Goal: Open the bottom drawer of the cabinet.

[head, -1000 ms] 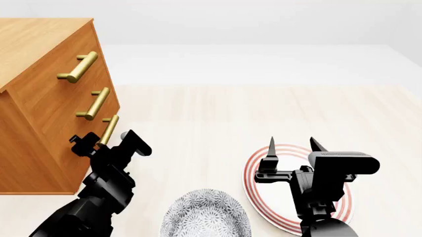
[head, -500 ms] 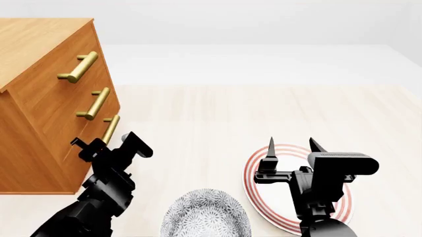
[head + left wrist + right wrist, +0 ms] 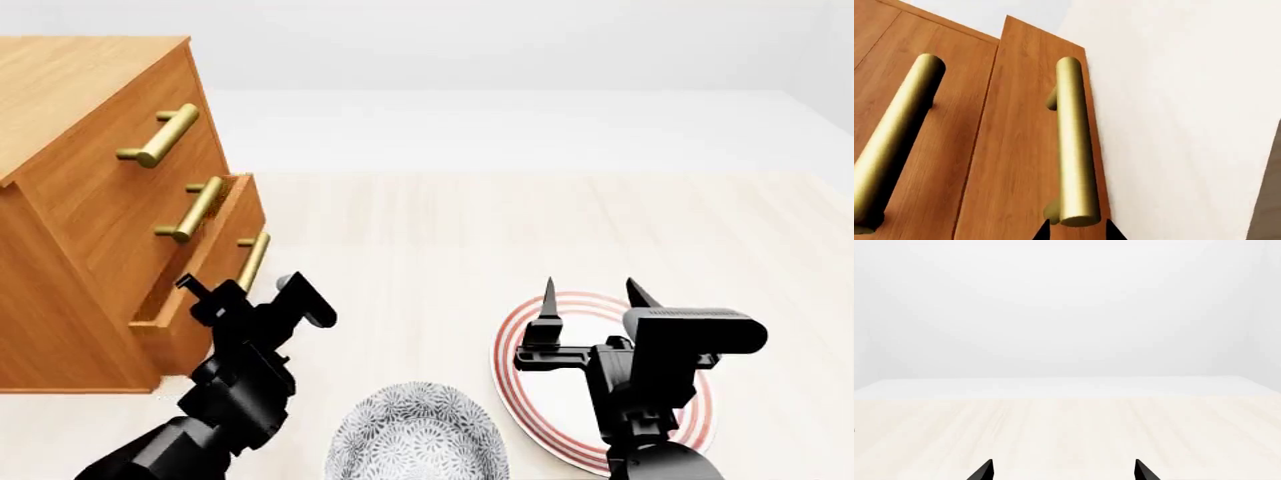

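Since one second ago, bottom drawer (image 3: 214, 270) has slid partway out of cabinet (image 3: 94, 190); left hand (image 3: 254, 300) has drawn back with it. Left hand closed around the drawer's brass bar handle (image 3: 1073, 145), near end, fingertips just showing either side in the wrist view. Right hand (image 3: 587, 292) spread, holding nothing, hovering over red-ringed plate (image 3: 527, 400) at 4 o'clock. Patterned bowl (image 3: 416, 435) at 6 o'clock. Judgement: partly open; more pull left. Drawer sits at 9 o'clock, front flat, orange-brown grain, projecting past the two above.
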Controlling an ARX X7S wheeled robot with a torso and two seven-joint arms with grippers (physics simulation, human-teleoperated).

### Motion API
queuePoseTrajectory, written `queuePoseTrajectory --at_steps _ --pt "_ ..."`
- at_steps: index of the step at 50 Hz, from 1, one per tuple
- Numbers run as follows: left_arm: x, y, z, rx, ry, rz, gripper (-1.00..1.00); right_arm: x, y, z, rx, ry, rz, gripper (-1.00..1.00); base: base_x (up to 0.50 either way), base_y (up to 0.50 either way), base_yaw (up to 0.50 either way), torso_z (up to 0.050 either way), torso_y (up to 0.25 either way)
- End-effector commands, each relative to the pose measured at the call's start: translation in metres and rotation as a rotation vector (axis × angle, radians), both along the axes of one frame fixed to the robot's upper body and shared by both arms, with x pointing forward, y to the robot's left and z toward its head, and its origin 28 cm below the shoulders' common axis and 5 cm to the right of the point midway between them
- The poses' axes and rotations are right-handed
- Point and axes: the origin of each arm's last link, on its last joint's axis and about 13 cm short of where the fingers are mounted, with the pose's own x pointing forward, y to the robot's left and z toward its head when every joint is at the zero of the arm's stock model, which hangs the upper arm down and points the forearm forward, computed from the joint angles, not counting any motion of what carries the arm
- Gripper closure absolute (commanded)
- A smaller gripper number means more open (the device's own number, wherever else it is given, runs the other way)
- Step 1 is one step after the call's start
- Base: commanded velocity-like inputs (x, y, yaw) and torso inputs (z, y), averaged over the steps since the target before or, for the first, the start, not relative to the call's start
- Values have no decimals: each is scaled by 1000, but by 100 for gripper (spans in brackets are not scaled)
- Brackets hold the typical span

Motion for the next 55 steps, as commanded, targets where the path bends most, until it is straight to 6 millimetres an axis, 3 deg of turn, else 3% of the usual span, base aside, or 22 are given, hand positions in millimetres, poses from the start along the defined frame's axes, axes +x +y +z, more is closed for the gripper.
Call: queuePoseTrajectory --at_steps 1,16,31,32,40,55 --pt "-7 -32 18 23 -43 -105 100 1 -1 -2 4 2 -1 -100 0 0 0 0 0" --pt "-10 -54 25 8 -31 -153 100 0 -1 -3 9 1 0 -100 -8 0 2 0 6" --pt "-15 -58 29 2 -36 -203 100 0 0 -3 7 2 5 -100 -24 0 10 5 13" --pt "-17 -60 30 -3 -40 -214 -100 1 0 -3 7 4 4 -100 -24 0 11 0 12" --pt "-31 -63 40 -26 -55 -245 -100 1 0 -3 7 3 4 -100 0 0 0 0 0" --pt "-37 -65 58 -58 -114 -271 -100 1 0 -4 10 4 4 -100 0 0 0 0 0"
